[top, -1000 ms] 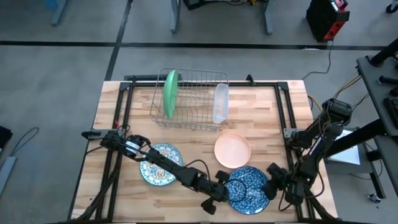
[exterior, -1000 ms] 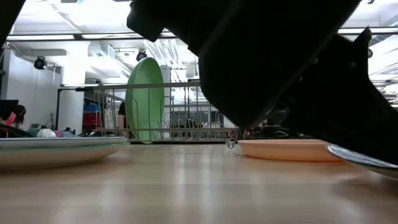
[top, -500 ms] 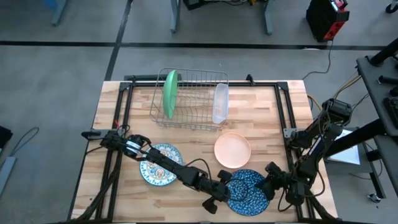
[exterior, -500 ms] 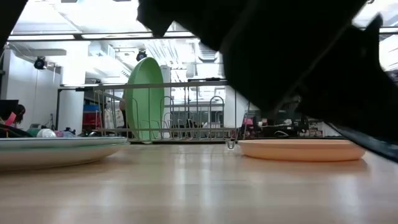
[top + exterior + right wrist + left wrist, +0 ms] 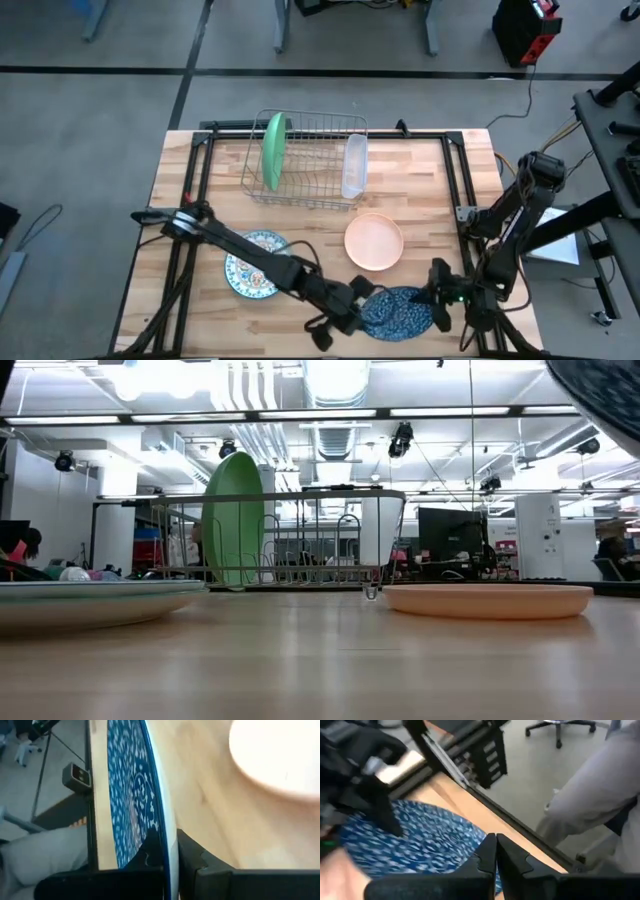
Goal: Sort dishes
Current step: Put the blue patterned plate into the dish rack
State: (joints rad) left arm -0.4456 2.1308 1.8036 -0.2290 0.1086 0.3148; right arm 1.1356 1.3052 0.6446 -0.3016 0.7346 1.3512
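The blue speckled plate (image 5: 398, 310) hangs tilted above the table's near right part; its rim shows at the top of the low view (image 5: 605, 390). My right gripper (image 5: 437, 297) is shut on its right edge. My left gripper (image 5: 358, 297) is shut, with its tips (image 5: 493, 840) at the plate's left rim (image 5: 481, 836). A peach bowl (image 5: 374, 241) and a floral plate (image 5: 250, 265) lie flat on the table. A green plate (image 5: 272, 150) stands on edge in the wire rack (image 5: 310, 125). My right gripper pinches the plate's right rim (image 5: 162, 820) between its two fingers, one on each face. The fingers come from the table's right side. The plate is lifted clear of the table and tipped up. My left gripper's shut tips lie at the plate's left rim; whether they touch it I cannot tell.
A clear plastic tray (image 5: 355, 165) stands in the rack's right end. A person in grey clothes (image 5: 600, 795) is close to the table's near edge. Black frame rails (image 5: 465, 180) run along the table's sides.
Both grippers have gone up, out of the low view. The blue speckled plate has left the table and tipped from flat to slanting; from above it looks narrower than before. The other dishes have not moved.
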